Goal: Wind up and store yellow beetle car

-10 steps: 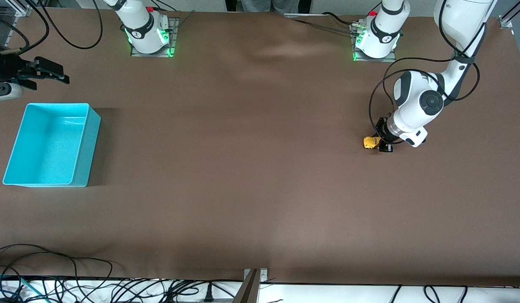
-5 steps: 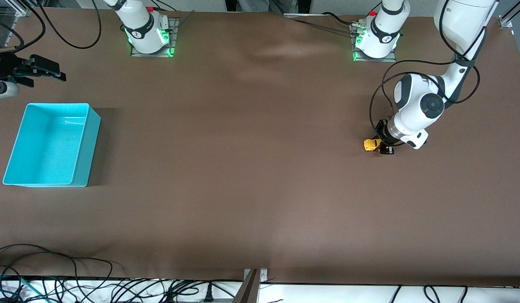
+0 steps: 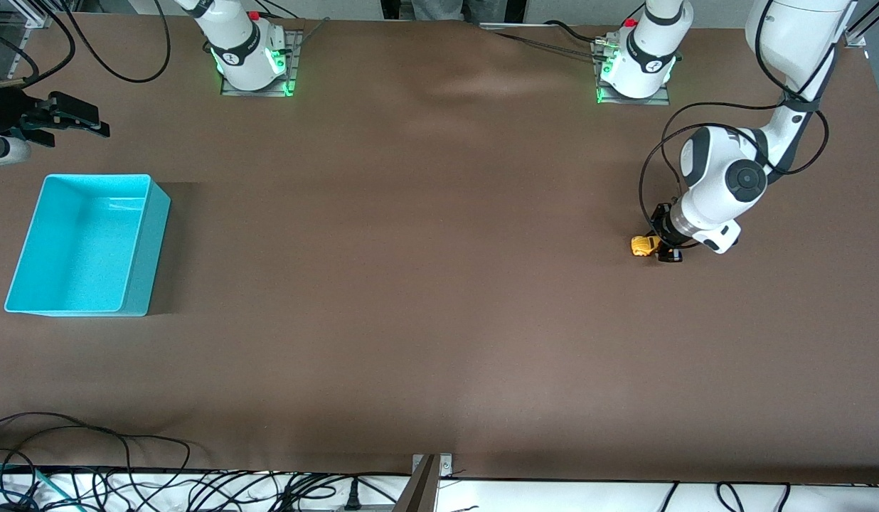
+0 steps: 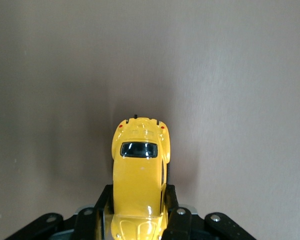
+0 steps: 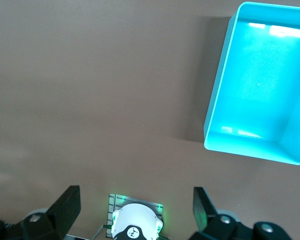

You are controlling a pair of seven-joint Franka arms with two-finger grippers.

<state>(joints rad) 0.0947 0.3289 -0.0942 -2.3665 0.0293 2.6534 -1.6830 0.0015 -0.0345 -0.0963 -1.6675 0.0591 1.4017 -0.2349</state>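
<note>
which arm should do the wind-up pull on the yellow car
Left. The left gripper is already shut on the yellow beetle car, low at the table. The right gripper waits open beside the empty teal bin, at the right arm's end.

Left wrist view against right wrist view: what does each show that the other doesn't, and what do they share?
Only the left wrist view shows the yellow beetle car, clamped by its sides in the left pincer, low over the table.

Only the right wrist view shows the empty turquoise bin, an arm's base with green lights, and the right pincer open, holding nothing.

Both show the brown table cover.
</note>
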